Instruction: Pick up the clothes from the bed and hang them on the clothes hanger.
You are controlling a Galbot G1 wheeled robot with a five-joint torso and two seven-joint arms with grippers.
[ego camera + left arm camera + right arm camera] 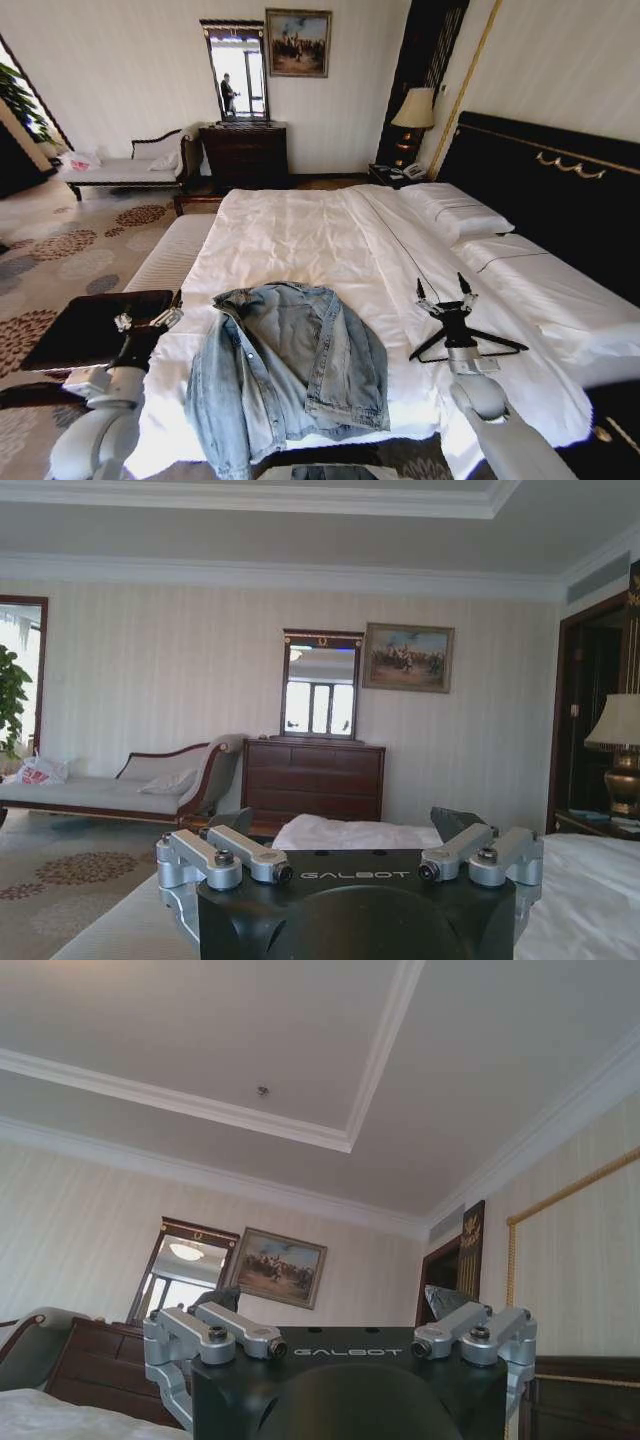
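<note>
Head view: jacket (290, 365) on bed (300, 235); right pincer (444, 292) apart above hanger (470, 345).

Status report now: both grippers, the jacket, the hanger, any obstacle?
Right gripper open, raised over the clothes hanger. Left gripper open, beside the bed. Denim jacket flat at the bed's near edge, untouched. No obstacle.

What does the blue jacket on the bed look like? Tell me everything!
The jacket is light-blue washed denim with a collar, stitched seams and long sleeves. It lies crumpled and partly folded on the white sheet at the near edge of the bed, with one sleeve drooping over that edge. Nothing is holding it; the black hanger lies apart on its right.
</note>
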